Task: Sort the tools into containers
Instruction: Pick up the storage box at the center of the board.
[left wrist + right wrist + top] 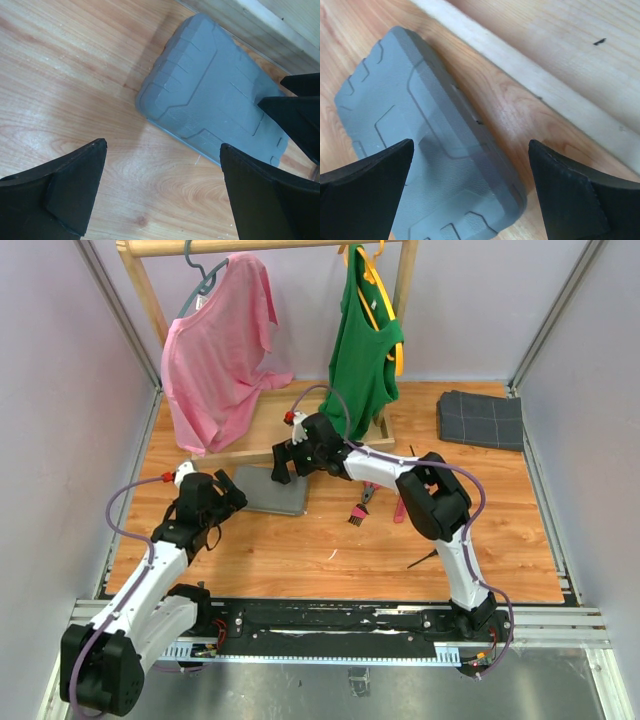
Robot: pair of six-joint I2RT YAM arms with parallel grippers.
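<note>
The grey tool case (270,490) lies closed and flat on the wooden table, left of centre. It also shows in the left wrist view (210,95) and the right wrist view (415,150). My left gripper (232,491) is open and empty, just left of the case. My right gripper (283,462) is open and empty, above the case's far right edge. Small red and black tools (372,498) lie on the table right of the case, partly hidden by the right arm. A tiny brush (355,516) lies beside them.
A wooden clothes rack base (270,425) stands right behind the case, with a pink shirt (215,350) and a green top (362,340) hanging on it. A dark grey folded cloth (480,419) lies at the back right. A thin black tool (422,559) lies near the right arm.
</note>
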